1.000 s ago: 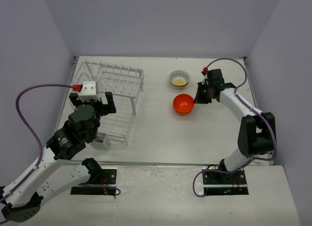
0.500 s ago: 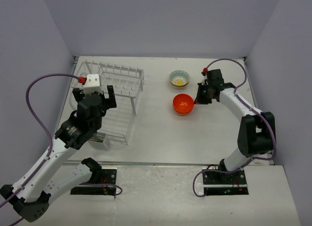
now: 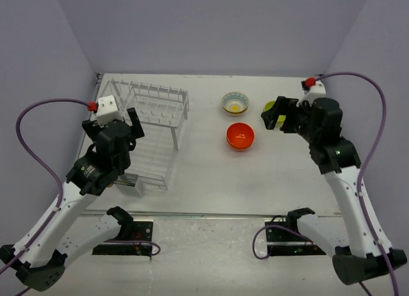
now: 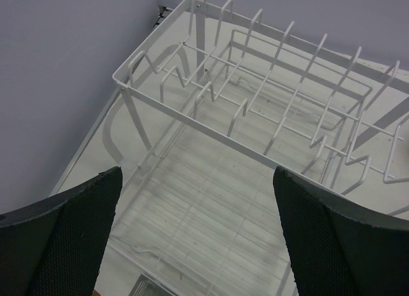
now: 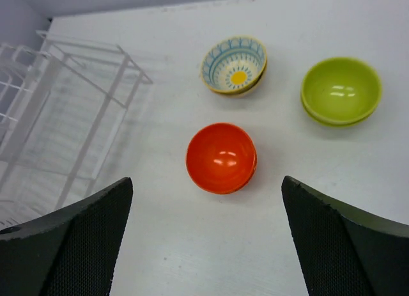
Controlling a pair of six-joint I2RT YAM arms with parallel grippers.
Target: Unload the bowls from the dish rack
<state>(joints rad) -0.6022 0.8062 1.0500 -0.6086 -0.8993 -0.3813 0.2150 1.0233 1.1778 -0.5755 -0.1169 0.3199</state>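
Observation:
The white wire dish rack [image 3: 156, 126] stands at the left, and no bowl shows in it [image 4: 211, 181]. Three bowls sit on the table to its right. They are a patterned cream one [image 5: 234, 64], an orange one [image 5: 221, 157] and a lime-green one [image 5: 340, 91]. In the top view my right gripper [image 3: 278, 114] half hides the lime-green bowl [image 3: 269, 106]. That gripper [image 5: 206, 179] hangs open high above the bowls, holding nothing. My left gripper [image 4: 197, 171] is open above the rack's near left part [image 3: 112, 124], also holding nothing.
The rack's small cutlery holder [image 3: 131, 181] sits at its near corner. The orange bowl [image 3: 240, 136] and patterned bowl [image 3: 235, 103] lie mid-table. Walls close in the table at the back and both sides.
My right gripper has opened and risen from low beside the orange bowl, and the lime-green bowl now shows on the table. My left arm has shifted a little to the left over the rack.

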